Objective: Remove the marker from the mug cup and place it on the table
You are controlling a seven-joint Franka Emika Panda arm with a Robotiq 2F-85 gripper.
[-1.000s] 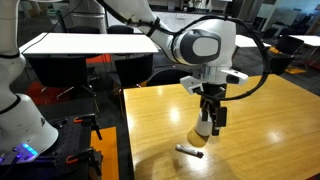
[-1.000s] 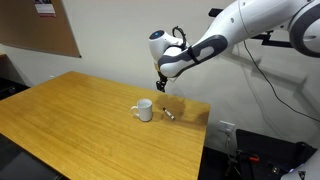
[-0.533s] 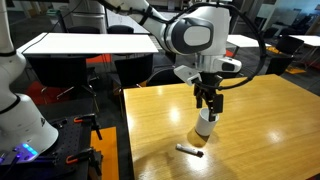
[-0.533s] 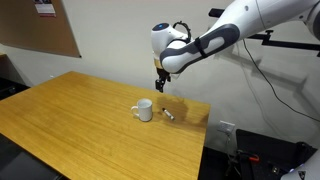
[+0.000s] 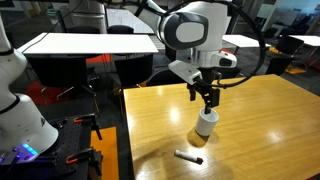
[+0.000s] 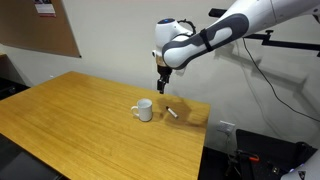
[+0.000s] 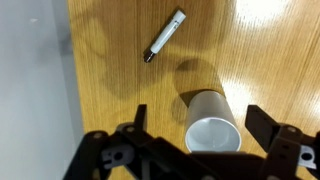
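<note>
The marker (image 7: 165, 34) lies flat on the yellow wooden table (image 7: 260, 60), a thin stick with a dark tip, apart from the mug cup (image 7: 210, 125). In both exterior views the marker (image 5: 188, 157) (image 6: 172, 112) rests near the table's edge beside the white mug cup (image 5: 205, 124) (image 6: 144, 109). The mug cup stands upright and looks empty in the wrist view. My gripper (image 5: 205, 98) (image 6: 163, 87) hangs open above the table, well above the mug, holding nothing. In the wrist view the gripper (image 7: 200, 122) has its fingers on either side of the mug below.
White-topped tables with black frames (image 5: 80, 45) stand beyond the wooden table. My own white robot base (image 5: 20, 120) sits beside the table edge. A corkboard (image 6: 40, 25) hangs on the wall. The wooden table edge (image 6: 205, 135) is close to the marker.
The gripper has moved mostly sideways above the mug and marker, staying open. The marker has shifted slightly; the mug has not moved.
</note>
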